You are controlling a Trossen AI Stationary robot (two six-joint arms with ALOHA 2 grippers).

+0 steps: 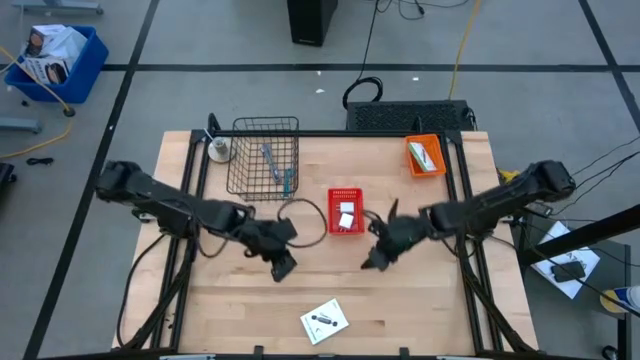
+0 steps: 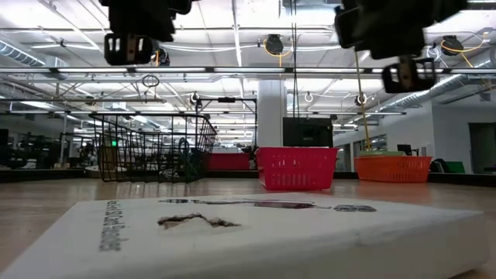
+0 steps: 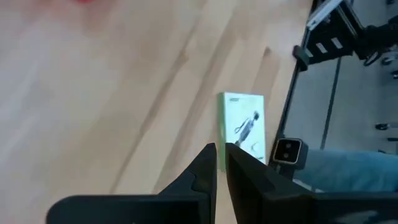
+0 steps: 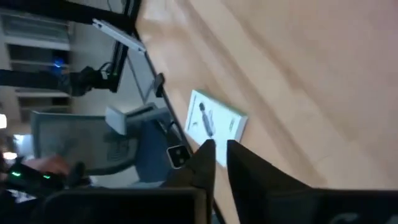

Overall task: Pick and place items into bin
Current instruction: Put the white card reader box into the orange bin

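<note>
Most of the sorting looks done. In the high view the wire basket point(image 1: 264, 155), upper centre-left of the frame, holds the teal pen-like stick point(image 1: 287, 181) and the grey metal tool point(image 1: 268, 158). The small red bin point(image 1: 346, 211) at centre has white pieces in it, apparently the tiny blocks, though they are too small to tell apart. The orange bin point(image 1: 424, 156) at upper right carries one flat white packet point(image 1: 425, 157). One item is plainly left: the second white printed packet point(image 1: 324, 319), lying flat on the bare desk point(image 1: 430, 300) at lower centre of the frame, well apart from every bin.

Both arms reach in from the sides and meet near the middle of the desk, each bent downward toward the wood. The left pincer point(image 1: 282, 266) sits just below and left of the red bin, its fingers nearly together with only a thin slit between them, holding nothing. The right pincer point(image 1: 372, 262) mirrors it, just below and right of the red bin, fingers likewise almost closed and empty. Both wrist views look past the fingertips toward the remaining packet, so either arm is placed to go for it, and would need to spread its fingers first.
</note>
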